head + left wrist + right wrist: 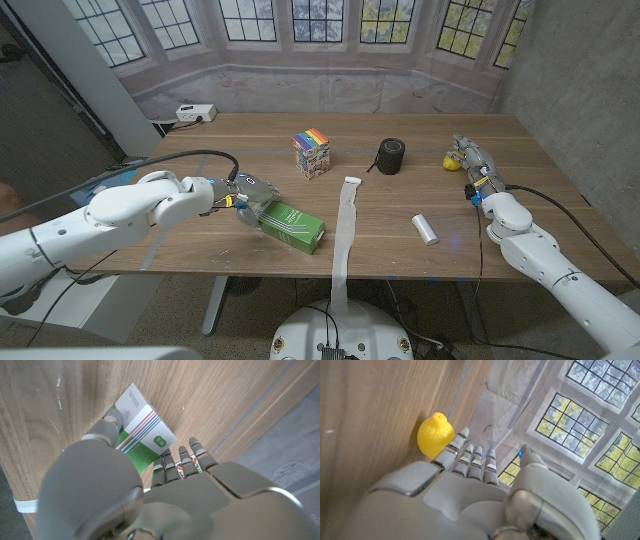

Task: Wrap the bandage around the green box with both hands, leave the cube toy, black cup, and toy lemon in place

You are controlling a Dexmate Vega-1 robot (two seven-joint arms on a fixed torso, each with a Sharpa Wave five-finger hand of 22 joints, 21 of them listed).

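Bandage [343, 232] strip ran near edge to mid-table, long axis front-back. Green box [293, 224] lay left of it, long axis diagonal. Left hand [247, 193] was open at box's left end, not gripping it. Right hand [473, 162], fingers together, held nothing, beside toy lemon [452, 158].

Wooden table [200, 135] w/ white power strip [195, 113] at far left edge, small white roll [426, 229] near right front.

Wooden table [400, 205] — matt, green box [293, 224] perhaps cardboard
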